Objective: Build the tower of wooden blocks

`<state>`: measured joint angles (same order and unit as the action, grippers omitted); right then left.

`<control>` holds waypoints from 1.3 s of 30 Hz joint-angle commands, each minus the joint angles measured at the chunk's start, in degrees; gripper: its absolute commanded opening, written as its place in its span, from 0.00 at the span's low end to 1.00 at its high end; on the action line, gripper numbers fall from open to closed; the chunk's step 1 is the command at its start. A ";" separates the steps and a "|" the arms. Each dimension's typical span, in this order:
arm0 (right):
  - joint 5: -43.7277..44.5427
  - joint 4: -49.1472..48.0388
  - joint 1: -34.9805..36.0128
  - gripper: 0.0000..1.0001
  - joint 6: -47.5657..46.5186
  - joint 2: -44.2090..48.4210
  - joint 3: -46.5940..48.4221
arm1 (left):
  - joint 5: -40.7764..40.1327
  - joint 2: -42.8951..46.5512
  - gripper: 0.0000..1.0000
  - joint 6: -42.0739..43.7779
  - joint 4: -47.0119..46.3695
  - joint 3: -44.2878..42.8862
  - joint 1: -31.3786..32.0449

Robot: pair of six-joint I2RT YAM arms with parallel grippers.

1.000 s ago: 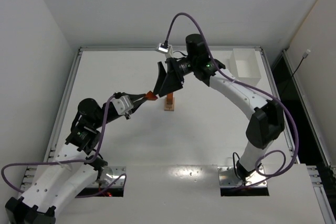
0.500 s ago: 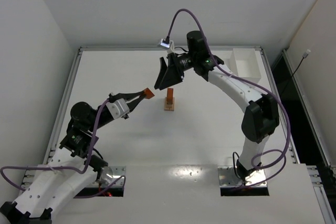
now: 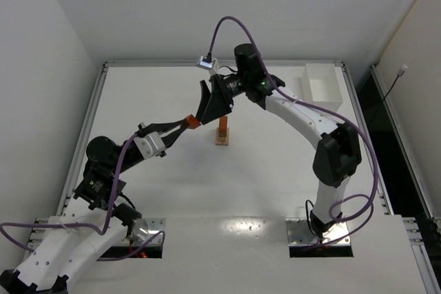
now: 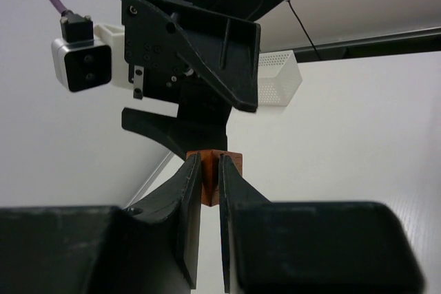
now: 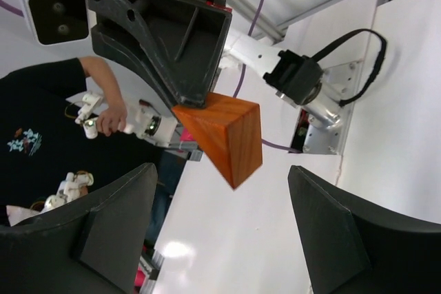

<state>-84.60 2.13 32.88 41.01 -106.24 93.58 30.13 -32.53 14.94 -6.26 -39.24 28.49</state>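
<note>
My left gripper (image 3: 190, 122) is shut on a reddish-orange wedge block (image 3: 195, 122) and holds it in the air, left of the tower. The tower (image 3: 222, 133) is a pale tan base with an upright orange block on it, standing mid-table. My right gripper (image 3: 203, 109) is open and hovers right at the held wedge, its fingers spread on either side. In the right wrist view the wedge (image 5: 224, 135) hangs between and just beyond my open right fingers (image 5: 117, 228). In the left wrist view the wedge (image 4: 211, 178) is pinched at my fingertips (image 4: 191, 191), with the right gripper (image 4: 196, 80) just behind it.
A white rectangular box (image 3: 322, 86) stands at the back right corner of the table; it also shows in the left wrist view (image 4: 277, 80). A person in a black shirt (image 5: 41, 111) is visible beyond the table's near edge.
My left gripper has lifted the wedge up. My right gripper has barely moved and still brackets the wedge.
</note>
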 commanded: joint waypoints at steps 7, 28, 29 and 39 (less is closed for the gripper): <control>-6.55 -1.34 1.48 0.74 -0.50 -2.57 3.80 | 1.34 -0.42 0.00 0.53 -4.72 -2.42 0.69; -6.55 -2.48 2.54 0.50 2.14 -2.05 5.65 | 1.86 -0.95 0.00 2.11 -5.25 -0.83 0.69; -6.55 -2.48 3.06 0.52 2.14 -1.52 5.65 | 1.86 -0.95 0.00 2.11 -5.25 -0.83 0.69; -6.55 -3.01 3.06 0.61 3.19 -2.13 6.35 | 3.00 -1.48 0.00 0.98 -5.78 -0.83 0.69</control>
<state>-84.60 1.83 35.51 43.83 -109.71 97.23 30.89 -33.95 15.81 -8.27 -39.27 28.53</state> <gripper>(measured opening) 0.609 0.082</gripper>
